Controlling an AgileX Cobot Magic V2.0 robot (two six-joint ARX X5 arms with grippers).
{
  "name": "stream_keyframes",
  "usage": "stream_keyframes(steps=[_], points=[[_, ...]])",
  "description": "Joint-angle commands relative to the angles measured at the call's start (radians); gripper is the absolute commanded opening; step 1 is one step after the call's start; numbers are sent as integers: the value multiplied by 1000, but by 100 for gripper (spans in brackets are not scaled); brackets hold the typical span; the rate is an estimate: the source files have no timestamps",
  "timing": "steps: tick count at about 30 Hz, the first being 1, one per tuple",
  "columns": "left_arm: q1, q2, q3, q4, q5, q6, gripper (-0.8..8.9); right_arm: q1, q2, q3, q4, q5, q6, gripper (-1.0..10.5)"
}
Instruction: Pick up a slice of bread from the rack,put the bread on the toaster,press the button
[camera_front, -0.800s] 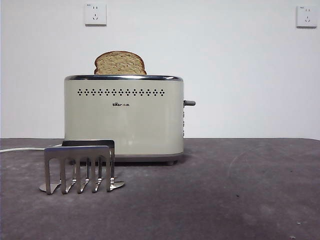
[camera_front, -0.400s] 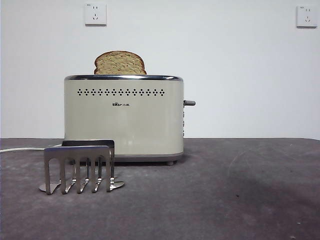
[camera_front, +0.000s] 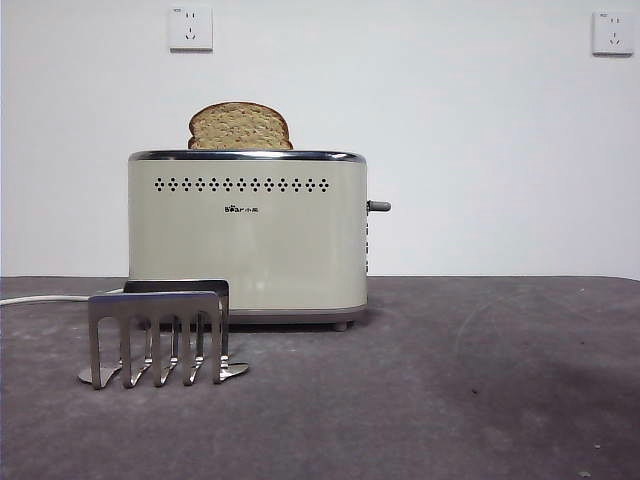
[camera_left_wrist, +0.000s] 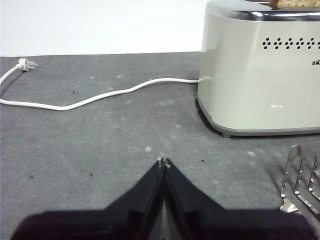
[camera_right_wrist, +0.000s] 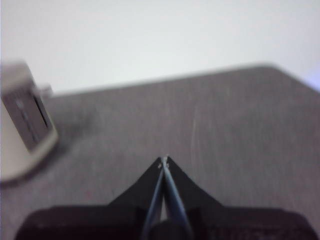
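We find the bread (camera_front: 240, 127) seated in the toaster (camera_front: 247, 235); both grippers closed, empty. The lever (camera_front: 378, 206) awaits pressing.

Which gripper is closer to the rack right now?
Left. The left gripper, jaws shut, hangs over the table with the rack close beside it. The right gripper, also shut, is off past the toaster's lever end, rack out of its view.
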Motion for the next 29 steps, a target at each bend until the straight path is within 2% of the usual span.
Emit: stream_keyframes(steps=[1,5,7,29], points=[[3,-3,-14,2,-1,-6,-3,0,-3,-13,-40,4,5,1],[3,-3,-14,2,-2,-6,-3,0,-3,-13,-83,3,-2,1],[3,-3,-14,2,-1,-6,-3,0,-3,-13,-81,1,26,1],[3,-3,-14,2,-2,-6,-3,0,-3,-13,-79,3,24,1]])
